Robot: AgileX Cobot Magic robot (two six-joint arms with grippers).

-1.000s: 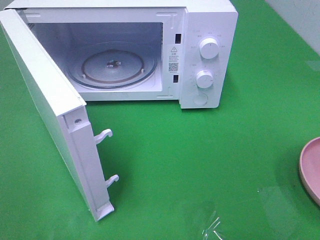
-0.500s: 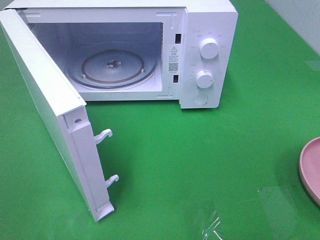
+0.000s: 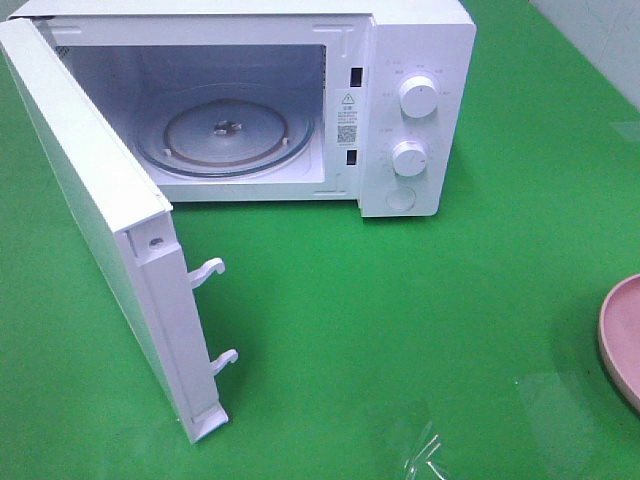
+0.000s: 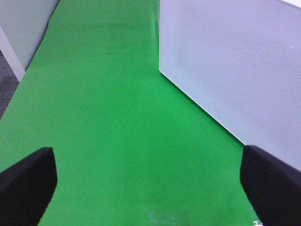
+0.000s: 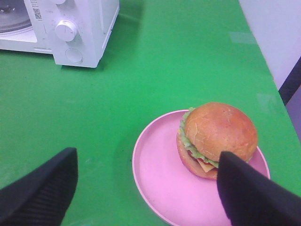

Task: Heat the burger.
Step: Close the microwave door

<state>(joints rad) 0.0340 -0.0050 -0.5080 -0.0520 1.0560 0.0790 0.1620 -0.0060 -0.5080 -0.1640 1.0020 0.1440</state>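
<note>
the left end effector (image 4: 148,188) is seen open, its two dark fingers (image 4: 26,181) spread wide with nothing between them, held above bare green bench (image 4: 108,117). beside it, toward the bench's left edge, the perforated outer face of the microwave door (image 4: 235,66) is seen standing upright.

the right end effector (image 5: 146,193) is also seen open, its fingers (image 5: 40,190) apart and empty, held above the plate (image 5: 160,179). nothing is gripped. one finger partly covers the near side of the burger (image 5: 218,132) in the right wrist view; whether it touches the bun cannot be told.

the burger is found on the pink plate, set toward one side of it rather than at its centre, with the domed bun on top and lettuce and cheese showing at the edge. the plate lies at the bench's right edge, toward the front, well apart from the microwave (image 3: 415,110); in the high view only a sliver of its rim (image 3: 620,340) is seen and the burger is out of frame.

the microwave is placed at the back of the bench, its door (image 3: 110,240) swung fully open to the left. a glass turntable (image 3: 225,135) is seen inside the cavity. two white knobs (image 3: 417,97) are stacked on the control panel at the right, with a round button below them.
</note>
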